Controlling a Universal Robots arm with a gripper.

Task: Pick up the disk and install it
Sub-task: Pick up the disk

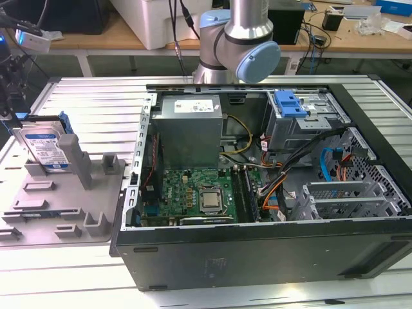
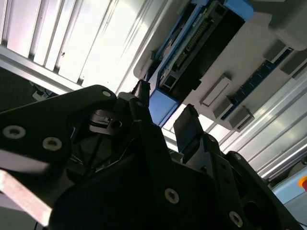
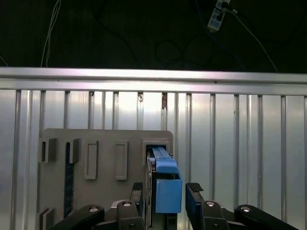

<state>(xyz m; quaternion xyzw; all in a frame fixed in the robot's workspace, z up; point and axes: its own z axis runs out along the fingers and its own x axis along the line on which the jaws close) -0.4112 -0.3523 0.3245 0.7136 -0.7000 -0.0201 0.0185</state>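
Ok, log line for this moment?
gripper: open, fingers either side of disk | disk: upright in grey fixture, not lifted | computer case: open, disk not installed

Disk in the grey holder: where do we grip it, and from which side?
Probably best to grip the disk across its two broad faces near the top edge, coming straight down. It stands on edge in the grey fixture, which holds its lower edge, so the top with the blue carrier frame is free. In the first wrist view the open gripper flanks that frame.
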